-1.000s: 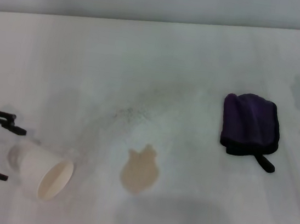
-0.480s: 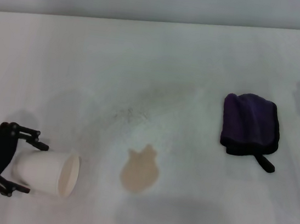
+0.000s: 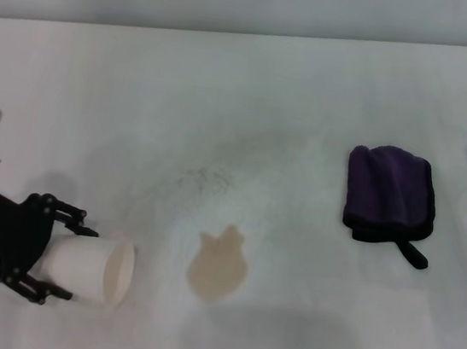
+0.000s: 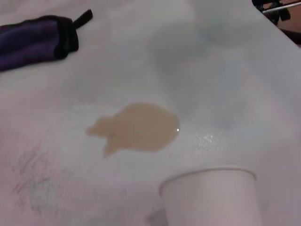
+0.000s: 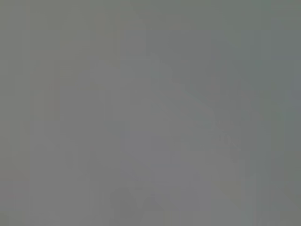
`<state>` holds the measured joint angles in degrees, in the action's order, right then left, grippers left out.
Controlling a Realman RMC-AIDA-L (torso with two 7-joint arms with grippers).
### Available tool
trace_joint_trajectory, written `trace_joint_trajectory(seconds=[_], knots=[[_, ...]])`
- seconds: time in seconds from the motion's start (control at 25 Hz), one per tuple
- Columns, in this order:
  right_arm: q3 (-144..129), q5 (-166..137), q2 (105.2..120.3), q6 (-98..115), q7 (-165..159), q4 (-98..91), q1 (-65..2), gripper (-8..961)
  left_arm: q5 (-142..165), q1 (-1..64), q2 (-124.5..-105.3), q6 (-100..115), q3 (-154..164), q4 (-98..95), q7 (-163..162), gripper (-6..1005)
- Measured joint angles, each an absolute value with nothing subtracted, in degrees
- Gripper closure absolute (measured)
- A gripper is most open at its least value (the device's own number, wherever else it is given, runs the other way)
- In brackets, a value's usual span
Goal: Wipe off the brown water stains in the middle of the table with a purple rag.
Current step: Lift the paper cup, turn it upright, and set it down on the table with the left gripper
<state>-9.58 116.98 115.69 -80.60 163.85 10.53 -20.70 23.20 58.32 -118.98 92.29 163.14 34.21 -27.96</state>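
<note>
On the white worktop (image 3: 253, 91), we are seeing the left gripper (image 3: 67, 260) spreading its fingers (image 3: 63, 212) around a tipped white paper cup (image 3: 92, 270). The brown water stains (image 3: 218, 265) are lying just beside its mouth, the purple rag (image 3: 388, 195) sitting well apart. No writing is reading legibly. The right gripper is out of view.

L gripper (image 3: 68, 257) low, fingers spread wide.
</note>
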Motion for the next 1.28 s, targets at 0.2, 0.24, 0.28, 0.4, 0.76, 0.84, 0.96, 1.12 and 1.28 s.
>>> trace_joint_trajectory(seconds=[0.2, 0.24, 0.28, 0.4, 0.76, 0.84, 0.96, 1.12, 1.28], knots=[[-9.6, 117.0, 115.55, -80.6, 164.3, 10.1, -20.7, 214, 19.9, 58.5, -118.92, 93.7, 163.1, 33.9, -28.9, 196], [-9.8, 117.0, 115.55, -80.6, 164.7, 9.8, -20.7, 214, 17.8, 58.4, -118.92, 94.7, 163.1, 34.1, -28.9, 212], [-10.3, 117.0, 115.56, -80.5, 165.0, 9.4, -20.7, 214, 15.5, 58.1, -118.88, 95.7, 163.1, 34.3, -29.0, 227], [-12.3, 117.0, 115.56, -80.2, 165.5, 8.3, -20.8, 214, 8.5, 56.5, -118.57, 98.3, 163.1, 35.0, -29.3, 270], [-21.0, 117.0, 115.58, -80.2, 165.1, 3.5, -21.6, 214, -16.2, 47.5, -118.80, 102.0, 163.0, 35.2, -33.3, 358], [-22.9, 117.0, 115.58, -80.3, 164.9, 2.6, -21.8, 214, -21.5, 44.6, -118.82, 101.1, 163.0, 33.3, -34.2, 371], [-25.9, 117.0, 115.58, -80.7, 164.8, 1.3, -22.2, 214, -27.3, 40.9, -118.84, 99.2, 163.0, 29.9, -35.0, 390], [-31.1, 117.0, 115.65, -80.7, 165.2, -1.0, -22.3, 214, -33.5, 35.9, -118.88, 97.0, 163.0, 24.9, -35.7, 396], [-34.5, 117.0, 115.66, -80.0, 165.4, -2.2, -22.3, 214, -39.3, 30.1, -118.80, 95.6, 163.0, 20.1, -35.1, 396]])
